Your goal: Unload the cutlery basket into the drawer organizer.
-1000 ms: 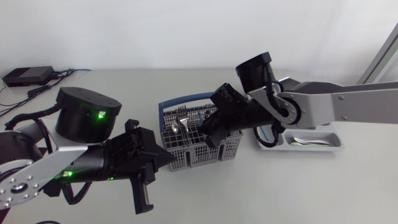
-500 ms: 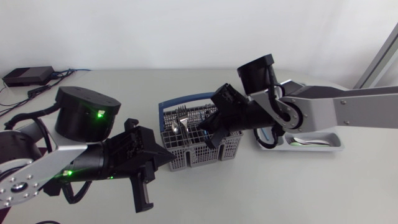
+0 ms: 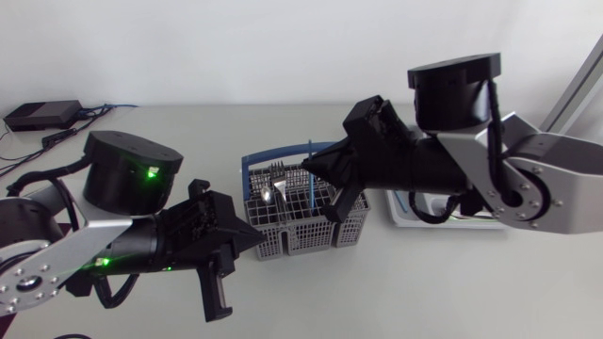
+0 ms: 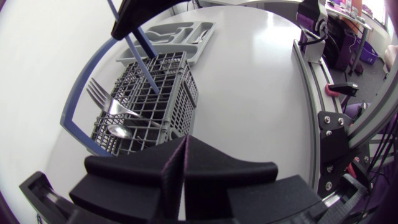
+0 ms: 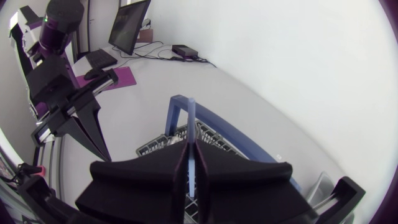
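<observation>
Head view: basket on surface, middle of frame. Right jaws over it, pinching blue stick. Left jaws lower left, pressed together, holding nothing.
Left wrist view: fork in basket, organizer behind.
Right wrist view: stick up between jaws.

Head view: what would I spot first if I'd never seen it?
The black right gripper, fingers shut on a thin blue stick-like utensil whose lower end reaches into the grey mesh cutlery basket with a blue handle at the middle of the table. A silver metal fork leans in that basket, and the black left gripper hangs shut beside it.
</observation>
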Available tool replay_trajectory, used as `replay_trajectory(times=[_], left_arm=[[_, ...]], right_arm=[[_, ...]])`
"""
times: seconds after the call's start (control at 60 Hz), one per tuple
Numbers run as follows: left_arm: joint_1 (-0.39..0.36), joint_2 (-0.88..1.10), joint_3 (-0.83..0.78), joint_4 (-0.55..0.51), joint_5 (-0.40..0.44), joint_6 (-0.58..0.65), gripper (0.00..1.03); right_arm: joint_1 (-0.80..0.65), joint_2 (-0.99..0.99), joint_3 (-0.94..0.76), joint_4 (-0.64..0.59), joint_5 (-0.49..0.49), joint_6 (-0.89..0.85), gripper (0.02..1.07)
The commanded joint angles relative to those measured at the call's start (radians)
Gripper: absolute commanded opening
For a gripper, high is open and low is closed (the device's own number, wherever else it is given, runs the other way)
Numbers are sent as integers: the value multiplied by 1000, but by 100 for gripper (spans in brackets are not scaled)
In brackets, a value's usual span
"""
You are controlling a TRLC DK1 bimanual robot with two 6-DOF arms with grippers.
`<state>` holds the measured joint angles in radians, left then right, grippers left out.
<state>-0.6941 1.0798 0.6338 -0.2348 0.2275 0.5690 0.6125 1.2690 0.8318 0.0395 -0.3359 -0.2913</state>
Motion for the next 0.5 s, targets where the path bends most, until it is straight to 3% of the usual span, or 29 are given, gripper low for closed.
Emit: replay_trajectory(times=[0.0, 0.317, 0.483], left_arm=[[7, 5, -20, 5, 7, -6, 15], [8, 8, -23, 12, 7, -6, 15], [7, 5, -23, 11, 9, -8, 15]], right_arm=[[26, -49, 9, -38, 1, 21, 8], [-22, -266, 112, -277, 0, 50, 8], [-344, -253, 118, -383, -137, 35, 8]])
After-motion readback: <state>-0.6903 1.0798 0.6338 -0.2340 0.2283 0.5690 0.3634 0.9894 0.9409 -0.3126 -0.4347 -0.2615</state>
